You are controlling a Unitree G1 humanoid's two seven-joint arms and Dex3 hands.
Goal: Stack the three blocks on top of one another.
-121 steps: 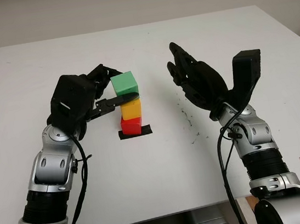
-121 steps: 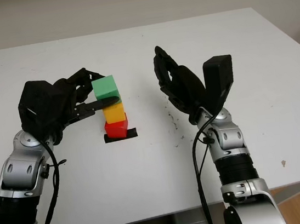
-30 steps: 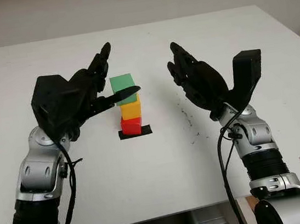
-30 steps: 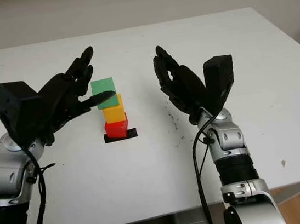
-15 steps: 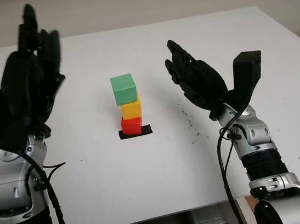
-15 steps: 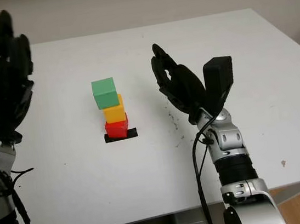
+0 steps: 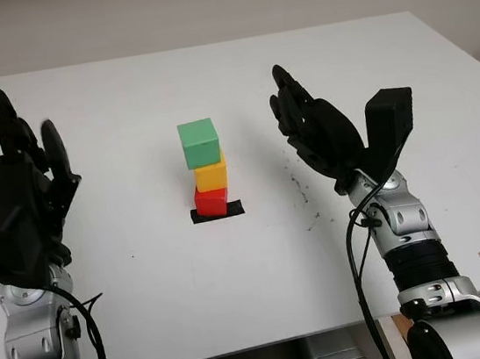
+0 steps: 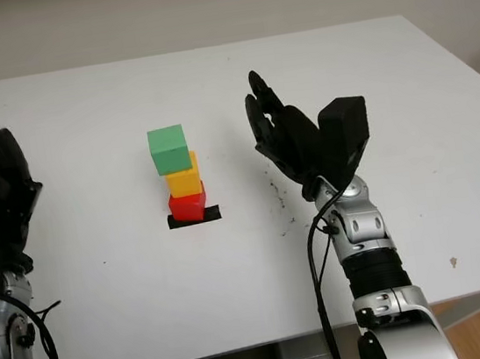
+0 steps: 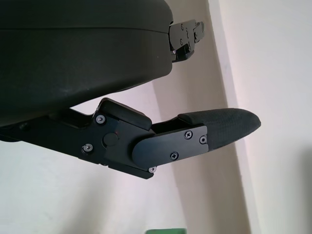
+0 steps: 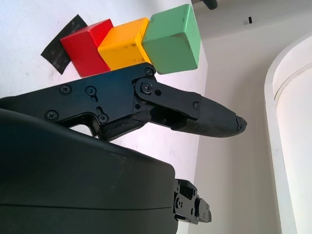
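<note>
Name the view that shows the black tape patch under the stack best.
The left eye view: the black tape patch lies flat beneath the red block, its outline plain. The right eye view shows much the same. The right wrist view shows it partly, beside the red block.

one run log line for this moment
stack: green cube on yellow cube on red cube | left hand: open, away | right hand: open, beside

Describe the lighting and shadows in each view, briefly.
Left eye view: soft, even light on the white table, no glare; the stacked green block, yellow block and red block cast only faint shadows. Right wrist view: the blocks' faces are evenly lit, with no harsh highlights. Left wrist view: the open left robot hand reads as a dark mass against a bright wall.
</note>
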